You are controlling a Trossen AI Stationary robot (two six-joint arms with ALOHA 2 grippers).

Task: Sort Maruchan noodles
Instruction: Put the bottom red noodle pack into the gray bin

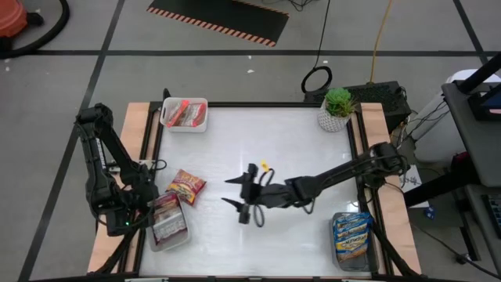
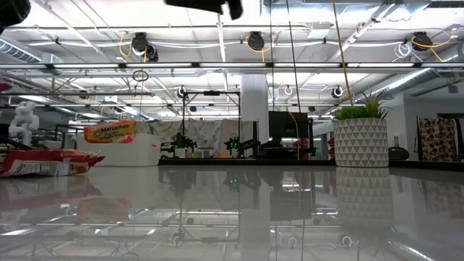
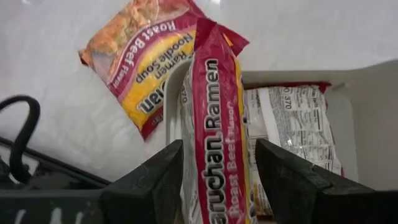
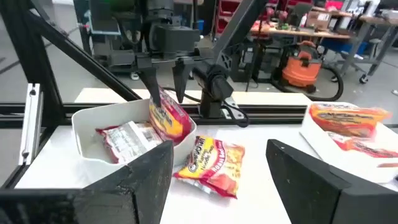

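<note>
A dark red Maruchan packet (image 3: 214, 155) stands on edge in the white bin (image 4: 87, 124) at the near left, leaning on its rim, with another packet (image 3: 292, 134) flat beside it. My left gripper (image 3: 219, 143) is open above it, pointing down, one finger on either side. A loose dark red packet (image 1: 186, 186) lies flat on the table beside the bin. My right gripper (image 1: 232, 192) hovers open at mid-table, pointing toward that packet, with nothing between its fingers. My left gripper stands astride the upright packet's top edge (image 3: 208, 37) from above. A gap shows between the packet and one finger (image 3: 280, 174). The other finger (image 3: 165, 180) lies close along the packet's side, and I cannot tell whether it touches.
A white bin (image 1: 185, 114) with orange-red packets stands at the far left. A clear bin (image 1: 351, 239) with blue packets sits at the near right. A potted plant (image 1: 338, 110) stands at the far right corner. The table's middle shows bare white.
</note>
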